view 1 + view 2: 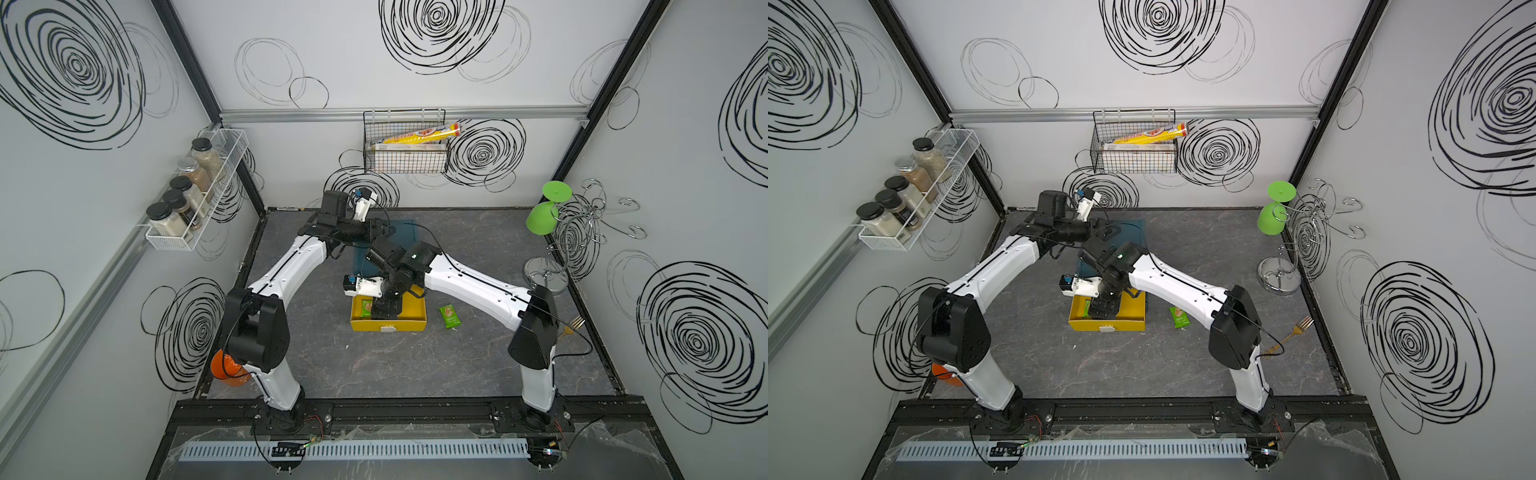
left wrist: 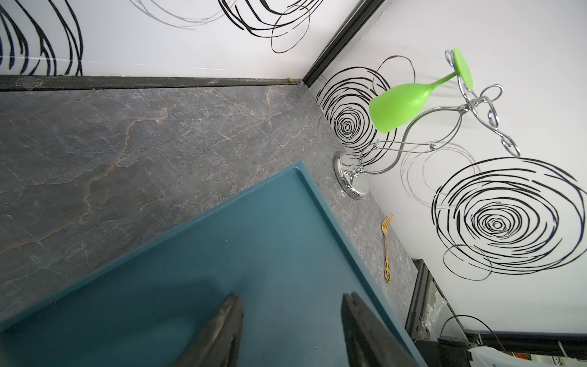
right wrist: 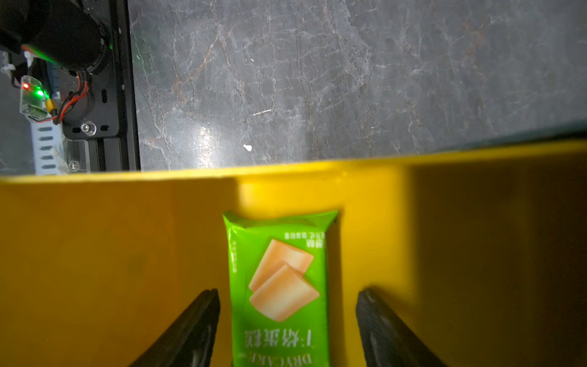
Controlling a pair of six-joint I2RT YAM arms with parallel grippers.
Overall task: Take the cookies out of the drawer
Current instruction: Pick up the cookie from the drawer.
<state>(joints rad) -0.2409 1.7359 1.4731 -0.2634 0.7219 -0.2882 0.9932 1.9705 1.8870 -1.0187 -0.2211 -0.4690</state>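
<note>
I am hovering my right fingers (image 3: 197,327), spread and empty, inside the yellow drawer (image 3: 95,254), straddling a green cookie packet (image 3: 279,286) whose long axis is running parallel between them. My left fingers (image 2: 219,333), also released, are waiting beyond the drawer.

Both top views look down from high, sharing the whole counter (image 1: 457,365). Left wrist close over teal surface (image 2: 254,270), right wrist inside yellow drawer (image 3: 95,254).
</note>
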